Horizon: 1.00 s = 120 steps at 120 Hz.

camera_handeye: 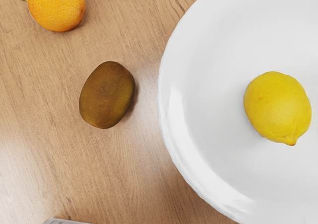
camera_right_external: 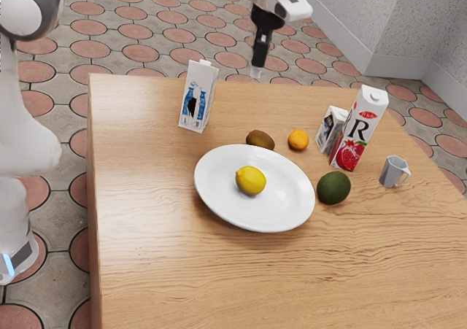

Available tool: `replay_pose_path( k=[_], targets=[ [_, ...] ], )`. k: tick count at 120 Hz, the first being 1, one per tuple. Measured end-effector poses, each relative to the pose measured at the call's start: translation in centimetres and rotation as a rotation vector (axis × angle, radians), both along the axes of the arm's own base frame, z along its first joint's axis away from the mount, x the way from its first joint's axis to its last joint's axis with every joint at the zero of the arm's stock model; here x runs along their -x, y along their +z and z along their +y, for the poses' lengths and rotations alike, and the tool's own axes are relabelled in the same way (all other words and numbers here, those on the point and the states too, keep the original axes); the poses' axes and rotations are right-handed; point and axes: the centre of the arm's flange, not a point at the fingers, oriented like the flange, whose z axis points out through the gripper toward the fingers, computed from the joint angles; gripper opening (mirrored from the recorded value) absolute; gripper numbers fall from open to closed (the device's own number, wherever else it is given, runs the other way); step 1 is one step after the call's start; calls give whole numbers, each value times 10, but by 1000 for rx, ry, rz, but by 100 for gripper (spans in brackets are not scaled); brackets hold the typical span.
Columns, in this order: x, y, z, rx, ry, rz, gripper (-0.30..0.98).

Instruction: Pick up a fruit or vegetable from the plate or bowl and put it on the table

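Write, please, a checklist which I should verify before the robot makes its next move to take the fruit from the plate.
1. The lemon lies on the plate: ok.
2. No other fruit touches the lemon: ok.
3. The kiwi lies outside the plate, on the table: ok.
4. The pincer is over the lemon: not ok, it hangs high and off to the side.
5. The lemon's skin is dry enough for gripping: cannot tell.
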Motion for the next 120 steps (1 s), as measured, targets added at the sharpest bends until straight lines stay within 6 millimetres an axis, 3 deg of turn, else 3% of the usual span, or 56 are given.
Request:
replay_pose_path(
  k=[11,16,24,32,34,40,49,58,70,93,120],
  targets=[
    [-7,-39,-40,-45,-79,65,67],
    [-6,-57,-68,-54,-126,89,67],
    [7,-68,-127,-9,-218,103,67],
    [18,-78,-155,76,-263,128,67],
    [20,-84,-153,97,-264,137,67],
    [25,-109,-124,175,-251,163,67],
    [33,-119,-105,241,-247,149,67],
    [37,-125,-109,256,-253,136,67],
    [43,-148,-120,246,-255,157,67],
    [44,-168,-115,245,-221,167,67],
    [40,-174,-99,238,-218,115,67]
  ],
)
